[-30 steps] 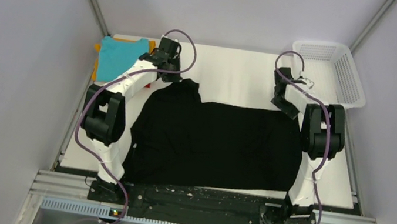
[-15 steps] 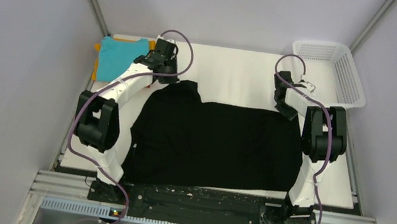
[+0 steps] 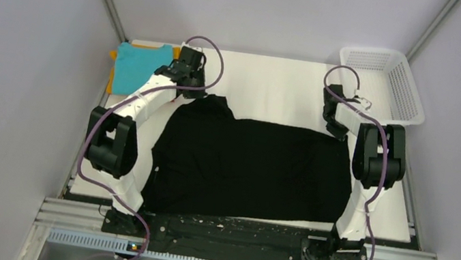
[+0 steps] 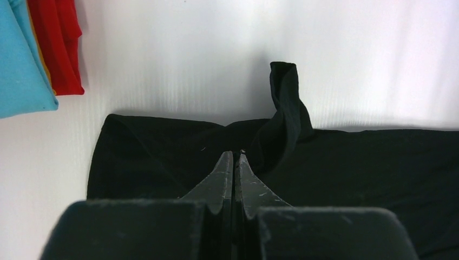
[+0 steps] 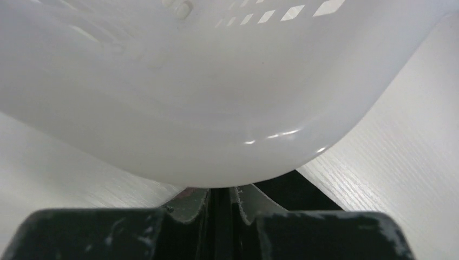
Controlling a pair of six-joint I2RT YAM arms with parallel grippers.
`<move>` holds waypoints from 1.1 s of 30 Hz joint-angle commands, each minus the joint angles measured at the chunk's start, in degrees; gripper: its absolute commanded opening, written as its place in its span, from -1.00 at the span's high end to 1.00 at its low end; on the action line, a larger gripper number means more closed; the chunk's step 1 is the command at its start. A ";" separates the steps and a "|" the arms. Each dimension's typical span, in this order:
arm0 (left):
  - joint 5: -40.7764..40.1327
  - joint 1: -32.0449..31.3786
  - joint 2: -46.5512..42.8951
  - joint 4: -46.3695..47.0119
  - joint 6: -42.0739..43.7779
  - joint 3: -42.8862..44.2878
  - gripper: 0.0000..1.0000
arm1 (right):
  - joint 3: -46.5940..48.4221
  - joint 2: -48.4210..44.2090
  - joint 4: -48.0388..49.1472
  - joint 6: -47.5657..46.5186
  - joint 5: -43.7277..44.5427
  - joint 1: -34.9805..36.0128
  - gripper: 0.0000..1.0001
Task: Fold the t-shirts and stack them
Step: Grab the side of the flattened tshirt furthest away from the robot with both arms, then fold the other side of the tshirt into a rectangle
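Observation:
The large black t-shirt (image 3: 250,167) lies spread over the middle of the table. My left gripper (image 3: 197,92) hovers over its far left corner and is shut, with a lifted bit of the cloth between the fingers. In the left wrist view, its tips (image 4: 234,154) sit above the black t-shirt (image 4: 162,146), beside a twisted sleeve (image 4: 287,103). My right gripper (image 3: 336,131) is at the far right corner. In the right wrist view, the right gripper (image 5: 221,190) has closed on dark cloth of the black t-shirt (image 5: 303,189). Folded teal (image 3: 139,65), orange (image 3: 111,78) and red (image 4: 57,43) tees are stacked at the far left.
A white mesh basket (image 3: 400,62) stands at the far right corner, close in front of the right gripper, and its wall (image 5: 216,81) fills the right wrist view. Grey walls close in the table on both sides.
The right gripper's jaws have closed at the shirt's far right corner, and it has edged toward me. The left arm has shifted slightly toward me and left, still shut.

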 commanded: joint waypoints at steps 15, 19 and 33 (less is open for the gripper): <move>0.84 -3.02 -16.28 2.81 -2.02 -11.75 1.00 | -8.37 -12.90 7.14 -8.35 -2.96 1.47 1.00; -0.86 -5.30 -22.27 1.19 -3.25 -17.69 1.00 | -12.81 -17.83 7.88 -9.46 -3.92 1.56 1.00; -7.16 -15.27 -46.63 -8.69 -11.57 -34.28 1.00 | -20.10 -28.61 8.89 -12.90 -7.50 1.54 1.00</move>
